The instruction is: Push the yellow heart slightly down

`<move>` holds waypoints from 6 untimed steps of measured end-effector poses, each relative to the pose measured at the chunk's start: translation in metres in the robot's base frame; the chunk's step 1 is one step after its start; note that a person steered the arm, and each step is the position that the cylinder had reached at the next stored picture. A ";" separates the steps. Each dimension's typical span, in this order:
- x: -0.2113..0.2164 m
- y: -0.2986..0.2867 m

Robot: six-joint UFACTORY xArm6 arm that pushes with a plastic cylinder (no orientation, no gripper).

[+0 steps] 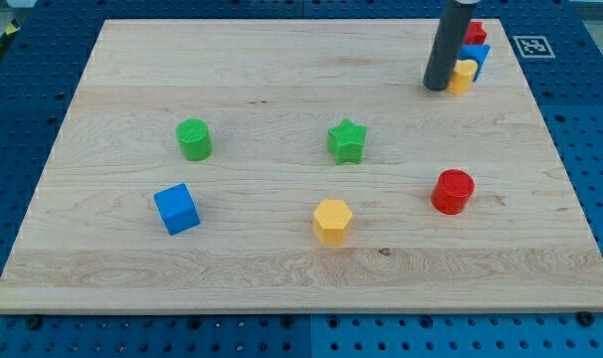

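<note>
Now you have my tip [437, 88] near the table's top right corner, touching the yellow heart [464, 76]; there are no jaws. Next, go above it and push down.

Rod enters from the view's top edge, upper right, dark grey, round, leaning slightly so its lower end sits left of where it enters. My tip [437, 87] rests on the desk [282, 259] near the far right corner.
</note>
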State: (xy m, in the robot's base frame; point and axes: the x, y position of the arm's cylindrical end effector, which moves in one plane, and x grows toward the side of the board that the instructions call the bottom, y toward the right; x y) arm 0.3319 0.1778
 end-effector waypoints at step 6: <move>0.006 -0.027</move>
